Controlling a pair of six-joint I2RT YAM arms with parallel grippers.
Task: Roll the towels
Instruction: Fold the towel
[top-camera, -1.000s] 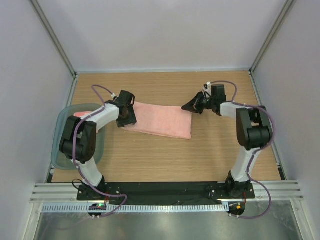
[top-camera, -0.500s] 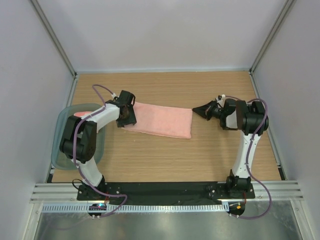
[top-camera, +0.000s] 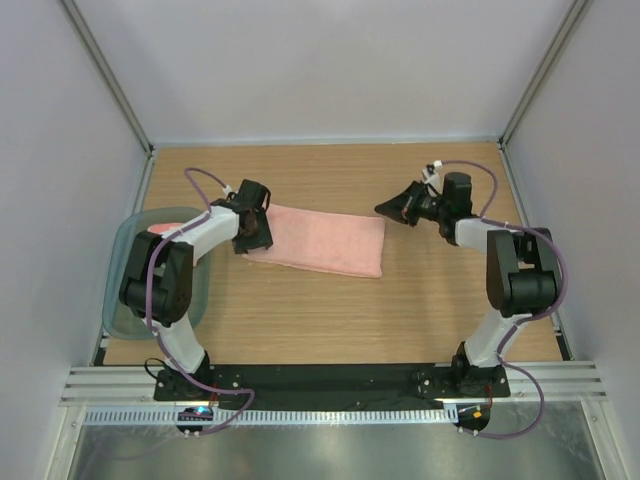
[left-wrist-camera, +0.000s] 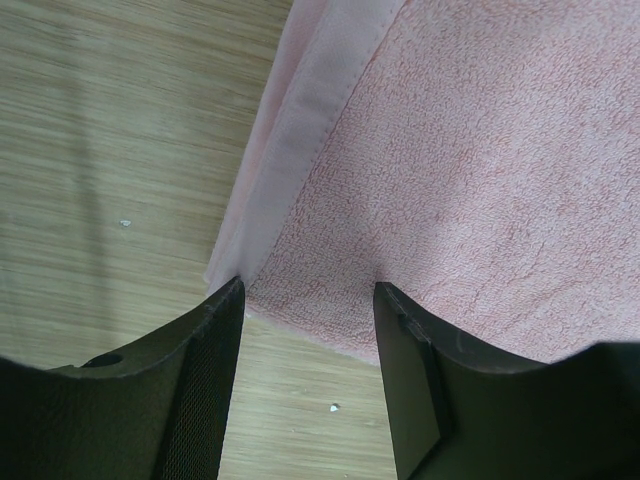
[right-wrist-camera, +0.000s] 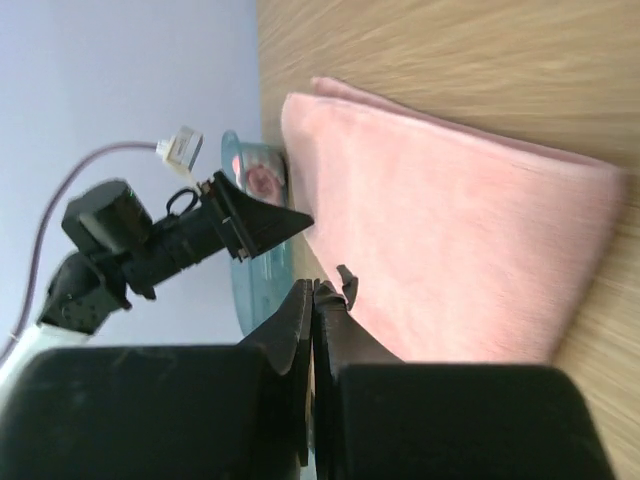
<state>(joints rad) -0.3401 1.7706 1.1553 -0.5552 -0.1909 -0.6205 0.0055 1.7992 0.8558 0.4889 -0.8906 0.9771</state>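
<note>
A salmon-pink towel (top-camera: 325, 240) lies spread flat across the middle of the table. In the left wrist view its terry surface (left-wrist-camera: 480, 170) and paler hem band (left-wrist-camera: 310, 120) fill the upper right of the frame. My left gripper (top-camera: 255, 232) stands open at the towel's left end. Its two fingertips (left-wrist-camera: 308, 290) straddle the towel's corner, and bare wood shows between the fingers. My right gripper (top-camera: 385, 210) is shut with nothing in it and hovers just off the towel's far right corner. It points along the towel (right-wrist-camera: 450, 230), with the pads (right-wrist-camera: 315, 290) pressed together.
A translucent grey-green tray (top-camera: 120, 300) sits at the table's left edge beside the left arm, with something pink (top-camera: 165, 229) showing at its far end. White walls enclose the table on three sides. The tray (right-wrist-camera: 255, 270) also shows beyond the towel in the right wrist view.
The right arm swung out to the right and back, and its shut gripper now sits again near the towel's far right corner. The left arm and the towel have not moved.
</note>
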